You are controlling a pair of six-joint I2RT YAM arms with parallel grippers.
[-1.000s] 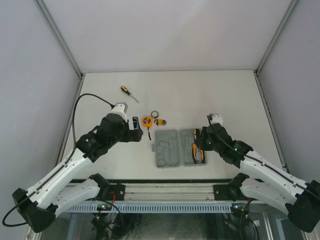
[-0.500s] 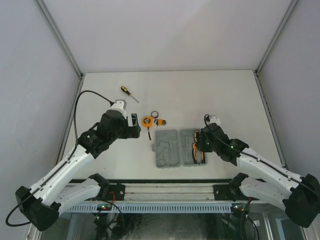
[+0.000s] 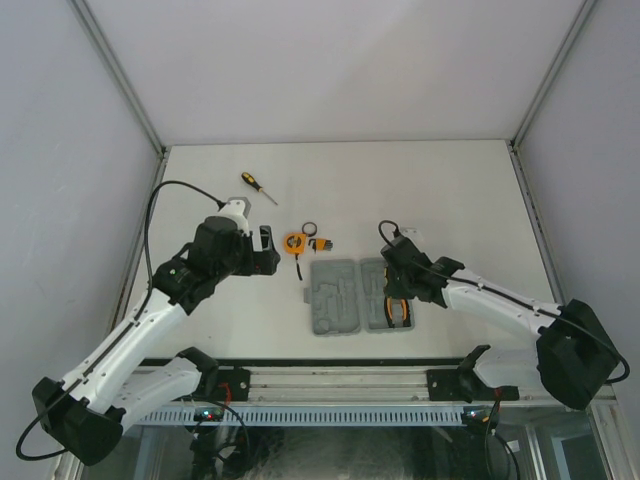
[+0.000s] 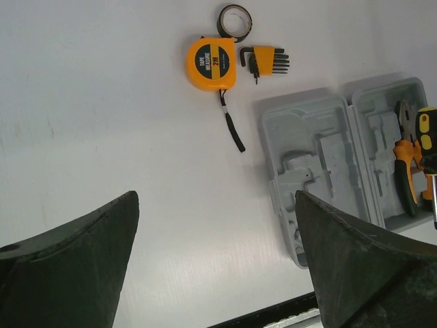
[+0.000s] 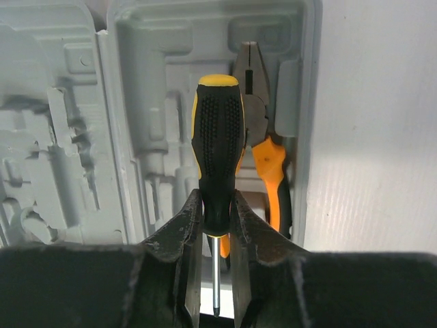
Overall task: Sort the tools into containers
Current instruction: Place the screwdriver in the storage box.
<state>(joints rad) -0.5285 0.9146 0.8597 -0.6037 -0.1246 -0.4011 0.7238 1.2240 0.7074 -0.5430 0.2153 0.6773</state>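
One screwdriver (image 5: 217, 137) clenched in right tool (image 5: 216, 208), centre frame, over right half of case (image 5: 147, 75) beside pliers (image 5: 271, 160) | step: stowing it | next: lower into free recess, release | left tool (image 4: 215, 205) spread wide, empty

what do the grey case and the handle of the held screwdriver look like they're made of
The case looks like moulded plastic, matte light grey, judging by its rounded, formed recesses. The screwdriver handle is probably hard yellow plastic with a black rubbery grip, given its dimpled texture.
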